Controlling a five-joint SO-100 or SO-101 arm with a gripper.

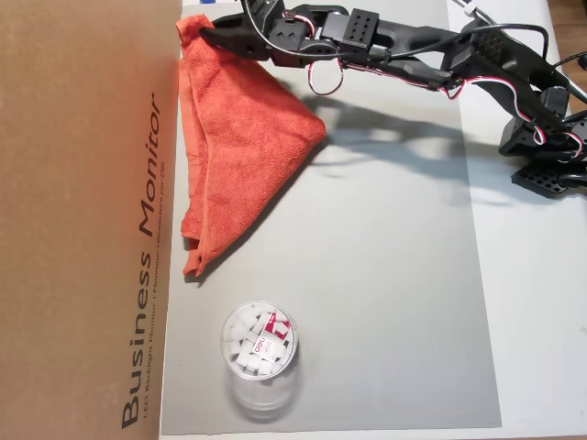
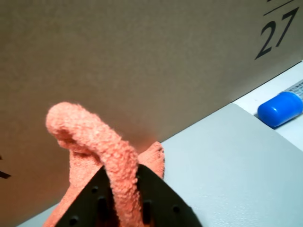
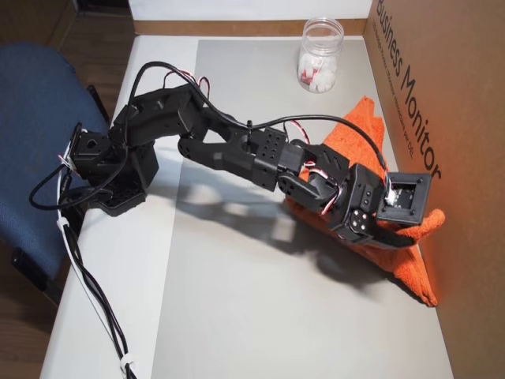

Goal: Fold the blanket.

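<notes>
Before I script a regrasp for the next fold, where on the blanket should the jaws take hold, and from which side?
Probably the free pointed corner of the blanket out on the grey mat, approached from the open mat side. That tip lies flat and clear; the cardboard box crowds the opposite edge. The gripper currently pinches a corner by the box.

We find the arm (image 3: 237, 150) stretched far out from its base, low over the surface. Its gripper (image 2: 124, 201) is clamped on a roll of the blanket (image 1: 240, 147), cloth pinched between both fingers.
</notes>
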